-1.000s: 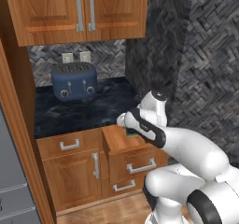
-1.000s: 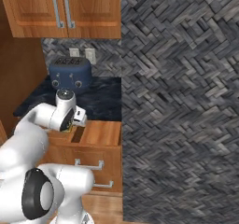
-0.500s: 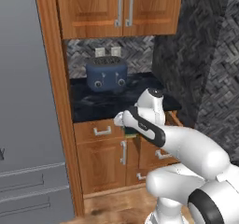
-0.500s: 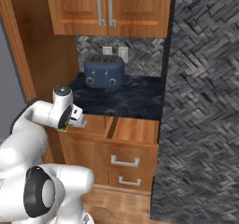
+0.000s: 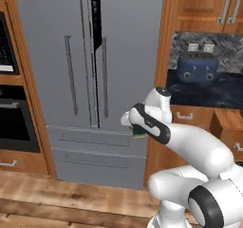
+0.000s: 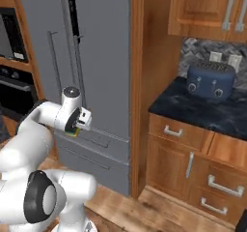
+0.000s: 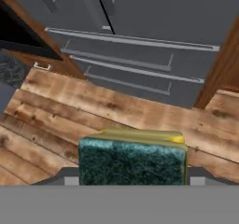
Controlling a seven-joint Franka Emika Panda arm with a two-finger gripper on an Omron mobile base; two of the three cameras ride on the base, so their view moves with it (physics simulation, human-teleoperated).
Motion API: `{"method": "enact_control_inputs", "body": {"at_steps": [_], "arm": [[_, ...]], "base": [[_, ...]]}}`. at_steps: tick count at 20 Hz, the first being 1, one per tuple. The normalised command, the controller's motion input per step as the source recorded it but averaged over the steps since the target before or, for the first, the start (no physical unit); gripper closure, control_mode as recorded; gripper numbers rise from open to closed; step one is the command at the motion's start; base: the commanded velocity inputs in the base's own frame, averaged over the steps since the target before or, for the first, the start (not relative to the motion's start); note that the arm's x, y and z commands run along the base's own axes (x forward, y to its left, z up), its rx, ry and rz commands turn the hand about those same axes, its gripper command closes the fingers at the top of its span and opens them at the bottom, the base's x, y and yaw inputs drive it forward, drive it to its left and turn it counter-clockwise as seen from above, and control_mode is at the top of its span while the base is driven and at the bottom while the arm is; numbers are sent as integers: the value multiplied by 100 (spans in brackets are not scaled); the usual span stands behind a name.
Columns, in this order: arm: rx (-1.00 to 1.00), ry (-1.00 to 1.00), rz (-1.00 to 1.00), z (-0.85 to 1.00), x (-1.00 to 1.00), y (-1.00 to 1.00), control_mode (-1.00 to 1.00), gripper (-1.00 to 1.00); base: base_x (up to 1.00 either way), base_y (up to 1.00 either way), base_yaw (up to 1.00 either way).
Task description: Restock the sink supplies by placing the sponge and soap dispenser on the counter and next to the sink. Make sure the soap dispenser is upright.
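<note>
Gripping the sponge (image 7: pixel 132 158) between the jaws, green face toward the hand camera, yellow edge showing along its top; same pad peeking out green at the gripper (image 5: pixel 138 129), also seen at the gripper from the right base view (image 6: pixel 76 124). Carried clear of everything, well above the wooden floor (image 7: pixel 116 111), nothing touching it but the jaws.

Whole scene swung since a second ago: then cabinets and an open drawer straight ahead with the toaster behind, now the grey fridge (image 5: pixel 90 70) dead ahead and the toaster (image 5: pixel 197 68) pushed off to the right on the dark bench (image 5: pixel 204 91). Camera shift, so base driving or turning, not the things moving. Arm tucked the same way throughout, sponge riding along.

Meaning for the job: pick apparently done, transport under way. Sink and soap dispenser not yet reached; sponge not yet set down, dispenser still to fetch afterwards.
</note>
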Motion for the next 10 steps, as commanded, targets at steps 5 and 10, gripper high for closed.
{"method": "enact_control_inputs", "body": {"at_steps": [5, 10], "arm": [[0, 0, 0, 0, 0, 0, 100, 100], [0, 0, 0, 0, 0, 0, 100, 100]], "base": [[-47, 71, 67], [-27, 66, 71]]}}
